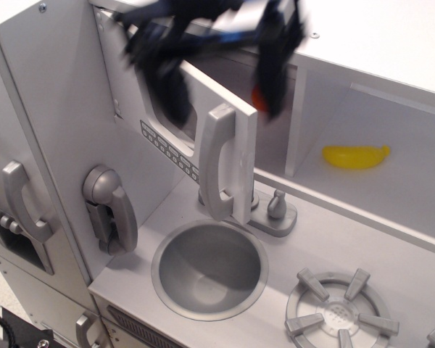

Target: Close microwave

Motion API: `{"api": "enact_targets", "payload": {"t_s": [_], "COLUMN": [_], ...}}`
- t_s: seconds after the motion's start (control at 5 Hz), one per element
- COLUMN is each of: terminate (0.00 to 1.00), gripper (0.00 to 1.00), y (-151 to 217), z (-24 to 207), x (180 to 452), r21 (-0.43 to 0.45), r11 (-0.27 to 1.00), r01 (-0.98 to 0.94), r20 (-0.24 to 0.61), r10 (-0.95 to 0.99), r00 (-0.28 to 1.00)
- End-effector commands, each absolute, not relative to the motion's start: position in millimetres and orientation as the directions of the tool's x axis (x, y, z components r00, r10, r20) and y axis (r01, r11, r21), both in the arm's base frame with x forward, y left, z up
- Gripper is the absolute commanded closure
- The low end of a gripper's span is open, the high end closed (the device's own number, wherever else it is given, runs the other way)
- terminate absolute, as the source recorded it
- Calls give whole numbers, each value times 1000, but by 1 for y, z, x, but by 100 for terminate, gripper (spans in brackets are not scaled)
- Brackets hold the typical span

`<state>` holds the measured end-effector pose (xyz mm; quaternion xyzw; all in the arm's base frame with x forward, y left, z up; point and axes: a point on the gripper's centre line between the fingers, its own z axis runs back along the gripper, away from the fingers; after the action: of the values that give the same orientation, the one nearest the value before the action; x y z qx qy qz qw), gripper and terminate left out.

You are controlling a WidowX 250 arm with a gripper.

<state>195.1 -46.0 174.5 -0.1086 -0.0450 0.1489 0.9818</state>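
The microwave door (203,138) is pale grey-white with a clear rounded window, a row of tiny grey buttons and a tall grey vertical handle (219,163). It stands partly swung in, its free edge still out from the cabinet. My black gripper (221,80) is blurred above the door, open, one finger (172,87) in front of the window and the other (274,72) behind the door's free edge, straddling its top. An orange fruit (257,98) inside is mostly hidden behind the gripper.
A yellow banana (355,156) lies in the right shelf compartment. A grey toy telephone handset (110,206) hangs on the left wall. Below are a faucet (272,210), a round sink (210,268) and a burner (341,312). A larger door with a curved handle (18,199) is at far left.
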Motion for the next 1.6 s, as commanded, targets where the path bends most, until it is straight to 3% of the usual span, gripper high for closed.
{"api": "enact_targets", "payload": {"t_s": [0.0, 0.2, 0.6, 1.0, 1.4], "terminate": [0, 0, 0, 0, 0], "gripper": [0, 0, 0, 0, 0], "y": [6, 33, 64, 70, 66], "z": [134, 113, 103, 99, 86], "x": [165, 170, 208, 246, 257], "r21": [-107, -58, -46, -54, -36], "r11": [963, 961, 932, 902, 893], "r01": [-246, -269, -359, -428, -448], "r20": [76, 110, 160, 204, 195], "r10": [255, 274, 361, 429, 446], "r00": [964, 956, 919, 880, 874]}}
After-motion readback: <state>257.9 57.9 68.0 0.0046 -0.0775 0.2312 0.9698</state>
